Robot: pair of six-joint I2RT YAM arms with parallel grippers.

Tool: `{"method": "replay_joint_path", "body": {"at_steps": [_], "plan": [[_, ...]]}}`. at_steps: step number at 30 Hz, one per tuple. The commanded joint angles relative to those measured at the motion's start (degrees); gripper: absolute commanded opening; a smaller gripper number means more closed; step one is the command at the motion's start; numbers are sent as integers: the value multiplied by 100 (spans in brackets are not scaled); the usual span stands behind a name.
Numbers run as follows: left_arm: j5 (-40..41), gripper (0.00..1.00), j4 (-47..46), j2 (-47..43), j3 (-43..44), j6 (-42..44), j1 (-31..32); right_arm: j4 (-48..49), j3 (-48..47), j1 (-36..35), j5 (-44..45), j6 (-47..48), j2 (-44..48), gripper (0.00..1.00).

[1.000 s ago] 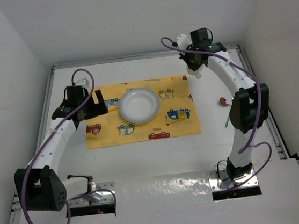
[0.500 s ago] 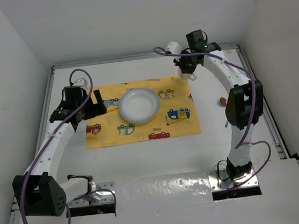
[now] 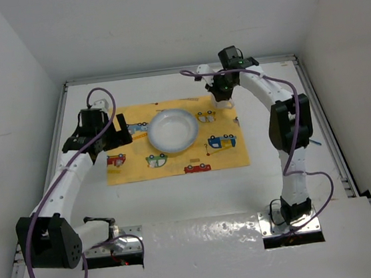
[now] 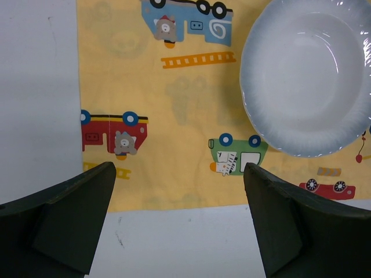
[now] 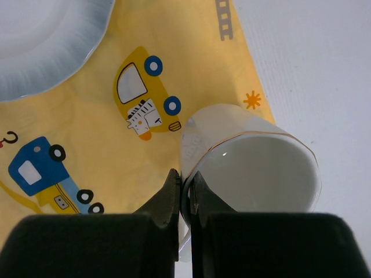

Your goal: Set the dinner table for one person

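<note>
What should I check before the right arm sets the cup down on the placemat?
1. Grip: the right gripper pinches the wall of the cup: ok.
2. Landing spot: in the top view the cup is over the placemat, just inside its corner: ok.
3. Plate clearance: the plate sits apart from the cup: ok.
4. Height above the placemat: cannot tell.
5. Other arm: the left gripper is open at the placemat's left edge, away from the cup: ok.
</note>
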State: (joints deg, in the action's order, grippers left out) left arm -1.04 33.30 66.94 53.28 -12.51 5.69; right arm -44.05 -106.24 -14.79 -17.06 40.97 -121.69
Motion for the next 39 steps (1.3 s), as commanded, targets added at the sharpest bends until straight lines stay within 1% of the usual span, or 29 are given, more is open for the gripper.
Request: {"method": "replay_joint_path", "body": {"at_steps": [1, 6, 10, 11, 12, 17, 18, 19, 21, 22, 23, 26, 27, 29, 30, 31, 32, 33, 34, 35, 36, 37, 38, 39], "plan": [[69, 91, -113, -128, -1, -14, 37, 353, -416, -24, -166, 210, 32, 0], [69, 91, -113, -76, 16, -6, 46, 336, -495, -59, -131, 201, -144, 0], [86, 91, -131, -32, 16, 3, 46, 327, -477, -77, -105, 192, -232, 7], [78, 91, -131, -23, 16, 3, 46, 327, -468, -86, -70, 183, -241, 12], [77, 91, -131, -23, 25, 3, 46, 336, -451, -86, -52, 192, -233, 19], [77, 91, -148, 3, 51, 3, 37, 529, -372, -95, 18, 113, -57, 48], [77, 91, -148, 4, 43, 3, 37, 555, -389, -95, 36, 87, -22, 48], [77, 91, -140, -5, 69, 12, 46, 573, -407, -95, 45, 60, 22, 53], [69, 91, -131, -5, 95, 29, 37, 599, -468, -95, 71, -71, 206, 58], [77, 91, -113, -5, 130, 38, 37, 634, -468, -95, 106, -124, 303, 63], [69, 91, -104, -14, 148, 56, 37, 809, -433, -103, 176, -229, 417, 64], [69, 91, -87, -32, 201, 100, 37, 1143, -21, -86, 562, -642, 1093, 68], [60, 91, -87, -58, 227, 117, 37, 1414, 354, -77, 842, -861, 1512, 69], [51, 91, -78, -84, 245, 126, 37, 1706, 795, -16, 1159, -1081, 1945, 70], [42, 91, -69, -110, 253, 126, 37, 1951, 1224, 19, 1326, -1352, 2156, 70], [34, 91, -52, -128, 262, 126, 46, 2066, 1437, 89, 1589, -1529, 2550, 70], [25, 91, -43, -146, 271, 126, 37, 2172, 1674, 290, 1653, -1687, 2745, 70], [16, 91, -43, -189, 271, 118, 46, 2347, 2164, 440, 1662, -2063, 2921, 68], [-10, 91, -34, -216, 254, 100, 37, 2436, 2412, 616, 1645, -2276, 3097, 66], [-19, 91, -51, -242, 236, 100, 46, 2532, 2684, 974, 1653, -2478, 3420, 63], [-37, 91, -60, -312, 201, 74, 46, 2690, 3218, 1143, 1679, -2784, 3572, 60], [-80, 91, -69, -348, 157, 56, 37, 2770, 3484, 1397, 1697, -2901, 3712, 59], [-98, 91, -78, -383, 139, 56, 46, 2918, 3765, 1460, 1923, -2954, 3957, 58], [-151, 91, -78, -470, 96, 47, 46, 2972, 4247, 1635, 2030, -2981, 4064, 54]]}}
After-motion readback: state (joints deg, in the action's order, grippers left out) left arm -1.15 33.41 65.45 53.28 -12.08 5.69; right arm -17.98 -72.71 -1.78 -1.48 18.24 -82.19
